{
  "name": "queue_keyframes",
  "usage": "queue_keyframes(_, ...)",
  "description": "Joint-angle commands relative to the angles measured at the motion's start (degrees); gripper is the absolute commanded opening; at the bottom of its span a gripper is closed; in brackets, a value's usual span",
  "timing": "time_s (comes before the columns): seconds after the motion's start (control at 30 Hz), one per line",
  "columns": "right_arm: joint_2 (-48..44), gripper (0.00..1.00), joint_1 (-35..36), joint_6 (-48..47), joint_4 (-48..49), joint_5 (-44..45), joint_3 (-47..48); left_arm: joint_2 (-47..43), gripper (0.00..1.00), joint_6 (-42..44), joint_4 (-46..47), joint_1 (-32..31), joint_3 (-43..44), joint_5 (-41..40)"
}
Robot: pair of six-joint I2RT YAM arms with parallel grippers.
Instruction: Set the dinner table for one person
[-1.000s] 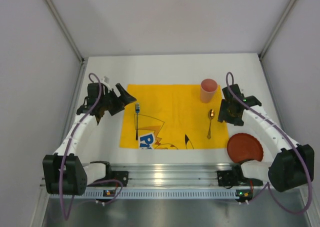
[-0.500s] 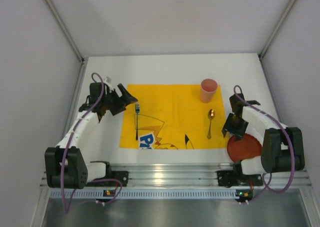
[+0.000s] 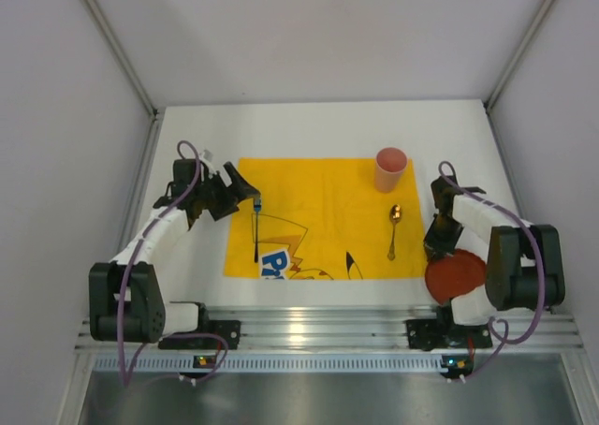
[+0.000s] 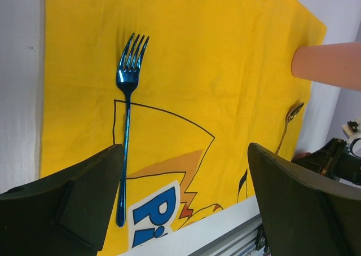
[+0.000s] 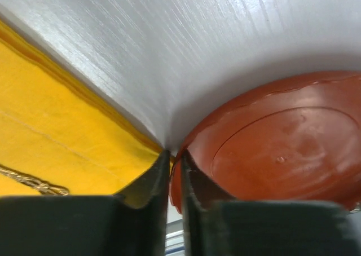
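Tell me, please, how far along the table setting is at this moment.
Done: fork, spoon and cup are on the yellow cloth. In hand: the right hand is closed on the rim of the red plate, which sits off the cloth by its near right corner. Left: probably moving that plate between fork and spoon. The left hand hovers open near the fork.
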Motion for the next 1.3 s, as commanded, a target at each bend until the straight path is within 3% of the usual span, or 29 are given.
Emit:
queue_keyframes(0.0, 2.03, 0.01, -0.94, 0.63, 2.28, 1.98, -0.02, 0.95, 0.96, 1.13, 3.47, 0.20, 2.07, 0.78)
queue_keyframes(0.2, -2.70, 0.00, -1.56, -1.12, -5.00, 7.42, 10.51, 1.57, 0.96, 1.57, 2.95, 0.20, 3.30, 0.69)
queue_keyframes(0.47, -0.52, 0.00, -0.86, -2.62, -13.54, 14.01, 43.98, 1.04, 0.95, -0.36, 0.76, 0.20, 5.15, 1.31)
queue_keyframes(0.63, 7.91, 0.00, 12.57, -3.76, -18.55, 19.90, 67.25, -1.32, 0.96, 0.87, -4.16, 0.20, 8.31, -0.53)
queue_keyframes(0.73, 13.89, 0.00, 22.41, -5.95, -19.00, 18.42, 75.71, -4.31, 0.96, 1.40, -6.89, 0.28, 8.49, -2.81)
queue_keyframes(0.93, 22.68, 0.00, 42.63, -11.41, -17.06, 16.14, 81.98, -14.15, 0.98, 2.19, -15.06, 0.28, 7.96, -12.47)
queue_keyframes(1.13, 23.83, 0.00, 47.13, -11.32, -12.33, 10.51, 71.13, -23.37, 0.99, 2.98, -23.75, 0.28, 8.23, -22.93)
queue_keyframes(1.27, 23.83, 0.00, 47.39, -11.15, -6.61, 6.03, 61.35, -27.25, 0.98, 2.10, -27.97, 0.28, 8.31, -24.97)
